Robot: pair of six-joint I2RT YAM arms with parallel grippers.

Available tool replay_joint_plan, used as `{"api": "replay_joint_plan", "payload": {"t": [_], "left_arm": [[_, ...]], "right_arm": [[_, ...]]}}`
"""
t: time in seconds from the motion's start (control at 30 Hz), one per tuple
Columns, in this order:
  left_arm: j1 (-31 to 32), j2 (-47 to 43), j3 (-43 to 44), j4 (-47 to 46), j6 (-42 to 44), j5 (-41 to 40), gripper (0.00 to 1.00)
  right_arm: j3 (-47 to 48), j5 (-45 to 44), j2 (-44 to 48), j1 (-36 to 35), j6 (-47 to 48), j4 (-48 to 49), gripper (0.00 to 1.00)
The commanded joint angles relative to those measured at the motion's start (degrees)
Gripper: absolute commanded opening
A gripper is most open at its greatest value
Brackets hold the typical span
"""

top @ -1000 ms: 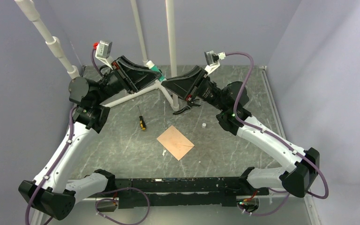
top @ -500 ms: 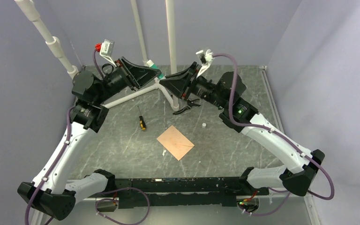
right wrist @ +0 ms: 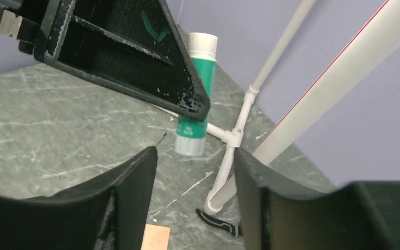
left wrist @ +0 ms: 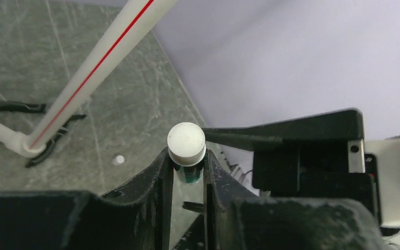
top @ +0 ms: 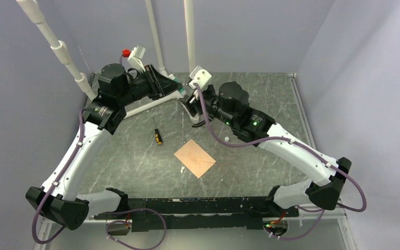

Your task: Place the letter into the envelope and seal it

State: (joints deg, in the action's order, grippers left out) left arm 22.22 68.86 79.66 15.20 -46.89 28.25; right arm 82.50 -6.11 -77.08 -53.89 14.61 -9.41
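Note:
One flat peach-tan rectangle (top: 195,158) lies on the table in front of the arms. No flap shows, so I cannot tell whether it is the letter or the envelope; only this one piece is in view. Its corner shows in the right wrist view (right wrist: 155,238). My left gripper (top: 173,83) is raised at the back and shut on a green glue stick with a white cap (left wrist: 186,143), which also shows in the right wrist view (right wrist: 195,99). My right gripper (right wrist: 195,156) is open and empty, just right of the glue stick (top: 174,79).
A white pipe frame (top: 151,105) stands at the back, its poles rising behind the grippers. Black pliers (top: 204,123) lie by its foot. A yellow-handled screwdriver (top: 158,136) lies left of the peach sheet. A small white cap (top: 227,139) lies to the right.
Both wrists have rolled and swung inward. My right gripper has opened and let go of the glue stick held by my left gripper. The peach sheet has not moved.

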Motion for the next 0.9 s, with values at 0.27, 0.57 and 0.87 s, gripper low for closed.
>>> {"api": "replay_joint_plan", "payload": {"t": [0.27,0.57,0.87], "left_arm": [[-0.18,-6.99,-3.2,-16.47,25.94,26.9,0.02],[-0.16,-4.33,-2.53,-25.17,19.17,38.52,0.02],[-0.2,-3.38,-3.2,-29.52,14.25,40.56,0.02]], "right_arm": [[-9.01,27.04,14.43,8.41,-25.92,7.97,0.69],[-3.98,38.7,10.1,8.44,-27.7,8.15,0.71],[-0.89,40.93,6.97,8.4,-29.02,10.4,0.56]]}}
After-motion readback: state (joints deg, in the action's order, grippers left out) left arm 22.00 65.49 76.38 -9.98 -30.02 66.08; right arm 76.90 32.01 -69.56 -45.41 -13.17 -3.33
